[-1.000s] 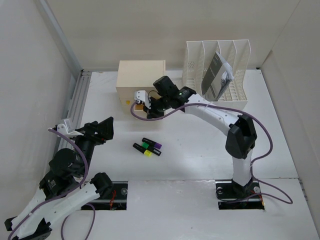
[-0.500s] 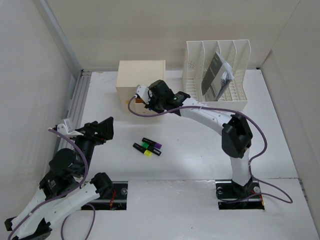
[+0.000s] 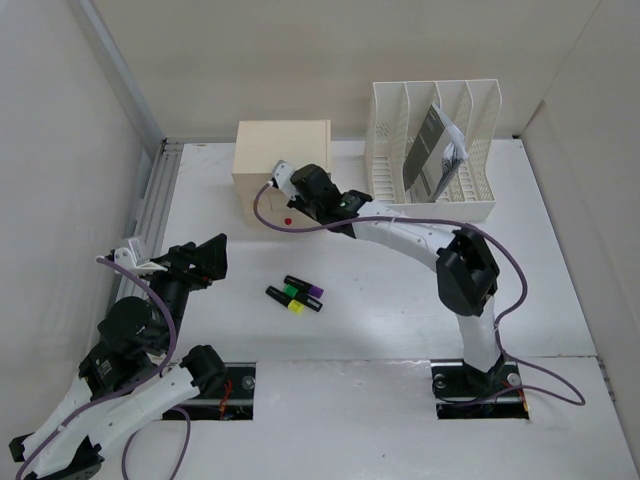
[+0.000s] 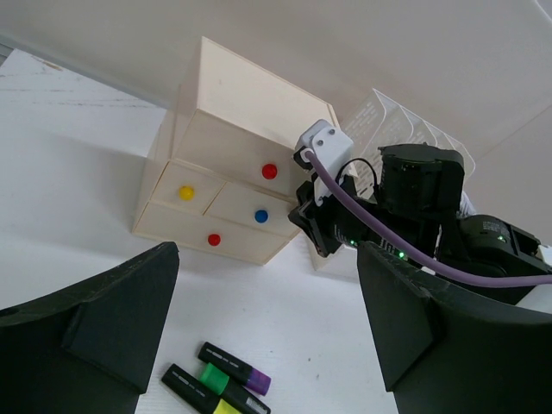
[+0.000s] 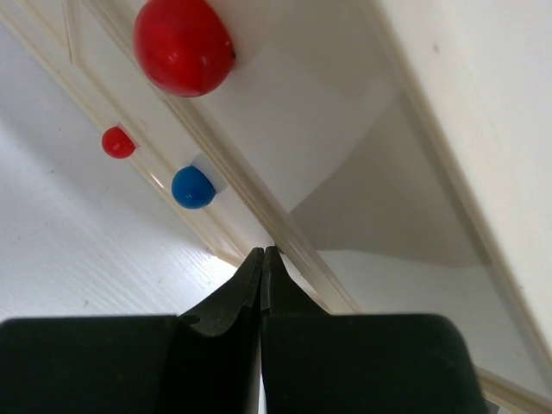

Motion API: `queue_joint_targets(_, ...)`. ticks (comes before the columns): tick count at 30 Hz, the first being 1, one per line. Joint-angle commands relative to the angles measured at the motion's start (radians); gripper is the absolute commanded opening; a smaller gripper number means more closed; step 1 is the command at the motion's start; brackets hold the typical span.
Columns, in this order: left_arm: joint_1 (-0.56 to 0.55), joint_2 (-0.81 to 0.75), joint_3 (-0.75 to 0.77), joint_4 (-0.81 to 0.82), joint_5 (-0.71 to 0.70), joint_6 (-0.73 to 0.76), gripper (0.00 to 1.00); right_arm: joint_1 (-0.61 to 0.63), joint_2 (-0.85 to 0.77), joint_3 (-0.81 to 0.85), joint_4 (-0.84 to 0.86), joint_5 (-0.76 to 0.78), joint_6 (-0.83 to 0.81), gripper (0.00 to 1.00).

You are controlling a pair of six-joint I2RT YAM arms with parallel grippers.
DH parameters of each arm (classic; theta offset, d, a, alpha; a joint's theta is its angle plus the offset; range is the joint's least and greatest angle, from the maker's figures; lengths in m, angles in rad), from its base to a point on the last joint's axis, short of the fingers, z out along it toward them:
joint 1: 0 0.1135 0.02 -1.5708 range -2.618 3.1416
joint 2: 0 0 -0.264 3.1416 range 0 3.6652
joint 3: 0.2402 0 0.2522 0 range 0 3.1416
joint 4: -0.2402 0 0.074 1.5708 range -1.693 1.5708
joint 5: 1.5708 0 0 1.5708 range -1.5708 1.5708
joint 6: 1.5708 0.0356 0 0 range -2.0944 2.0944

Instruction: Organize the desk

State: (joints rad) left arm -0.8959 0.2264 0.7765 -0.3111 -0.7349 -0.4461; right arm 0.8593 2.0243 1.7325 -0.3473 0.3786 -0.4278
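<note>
The desk [image 3: 380, 300] is a matte white tabletop. Three highlighters [image 3: 295, 295] with purple, green and yellow caps lie together on it, also seen low in the left wrist view as highlighters [image 4: 220, 384]. A beige drawer box [image 3: 280, 160] with coloured knobs stands at the back. My right gripper [image 3: 298, 205] is shut and empty, its tips [image 5: 261, 252] against the box's front near its right corner, below the big red knob [image 5: 183, 45]. My left gripper [image 3: 200, 260] stands open and empty left of the highlighters, facing the drawer box [image 4: 233, 190].
A white slotted file rack [image 3: 435, 150] holding a dark booklet stands at the back right. An aluminium rail [image 3: 160, 200] runs along the left side. Two cutouts [image 3: 235, 385] at the near edge hold the arm bases. Walls close in on both sides.
My right gripper has moved across at about the same height in front of the box to the box's front face, staying shut. The left arm and highlighters have not moved.
</note>
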Motion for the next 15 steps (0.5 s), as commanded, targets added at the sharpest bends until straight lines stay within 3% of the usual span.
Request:
queue_joint_targets(1,-0.003,-0.009,-0.006,0.035,-0.006,0.001,0.82,-0.011,0.016,0.002,0.093,0.069,0.009,0.00)
queue_joint_targets(2,-0.003,-0.009,-0.006,0.035,-0.006,0.001,0.82,-0.011,0.002,0.002,0.061,0.024,-0.008,0.00)
queue_joint_targets(6,-0.003,-0.009,-0.016,0.035,-0.006,0.001,0.82,-0.011,-0.080,0.041,-0.145,-0.524,-0.147,0.00)
queue_joint_targets(9,-0.003,0.016,-0.025,0.044,0.008,-0.008,0.82,-0.011,-0.172,0.013,-0.260,-0.758,-0.307,0.02)
queue_joint_targets(10,-0.003,0.033,-0.034,0.068,0.018,-0.008,0.82,-0.011,-0.191,0.004,-0.277,-0.815,-0.319,0.20)
queue_joint_targets(12,-0.003,0.057,-0.045,0.085,0.040,-0.043,0.82,-0.011,-0.254,-0.020,-0.277,-0.804,-0.319,0.36)
queue_joint_targets(13,-0.003,0.074,-0.045,0.096,0.051,-0.086,0.82,-0.011,-0.280,-0.040,-0.256,-0.726,-0.319,0.44)
queue_joint_targets(14,-0.003,0.117,-0.055,0.096,0.051,-0.129,0.82,-0.011,-0.309,-0.068,-0.215,-0.645,-0.284,0.62)
queue_joint_targets(15,-0.003,0.141,-0.066,0.096,0.051,-0.181,0.82,-0.011,-0.341,-0.139,-0.094,-0.556,-0.211,0.73)
